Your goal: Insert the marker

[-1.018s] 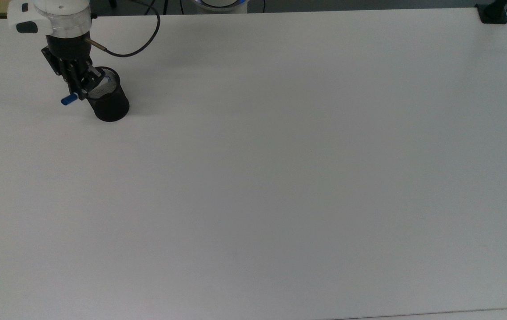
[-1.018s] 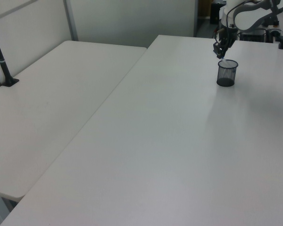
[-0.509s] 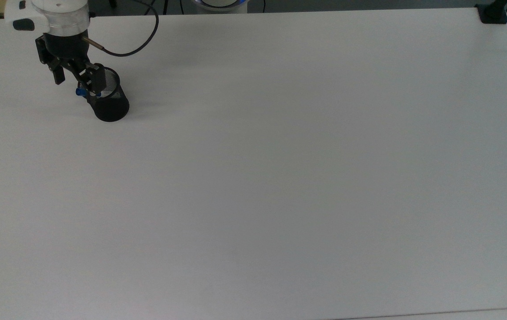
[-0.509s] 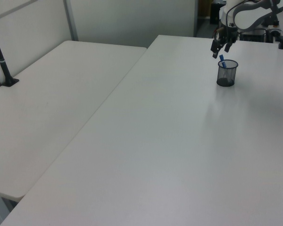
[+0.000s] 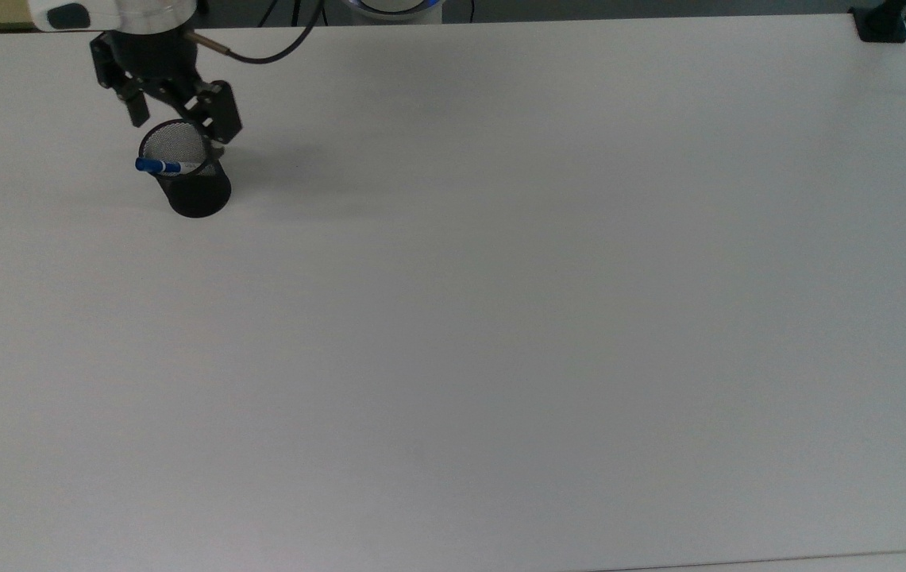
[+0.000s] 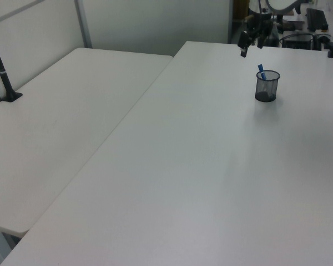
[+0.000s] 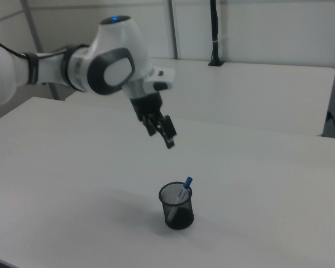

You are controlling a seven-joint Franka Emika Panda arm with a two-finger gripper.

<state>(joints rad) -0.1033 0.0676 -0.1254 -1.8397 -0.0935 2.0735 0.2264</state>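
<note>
The slim white marker with the blue cap (image 5: 169, 166) (image 6: 261, 71) (image 7: 183, 188) is standing inside the black cylindrical mesh cup (image 5: 191, 183) (image 6: 267, 86) (image 7: 177, 206). It is being supported by the cup's rim, tilted, and its blue cap is sticking out above the edge. The cup is placed upright on the wide white table (image 5: 500, 318) (image 6: 211, 166) (image 7: 72, 212), near the top view's upper left corner. The black two-finger gripper (image 5: 176, 113) (image 6: 251, 40) (image 7: 163, 133) is being held in the air above the cup, apart from it. Its fingers are spread and released, and nothing is being grasped between them.
</note>
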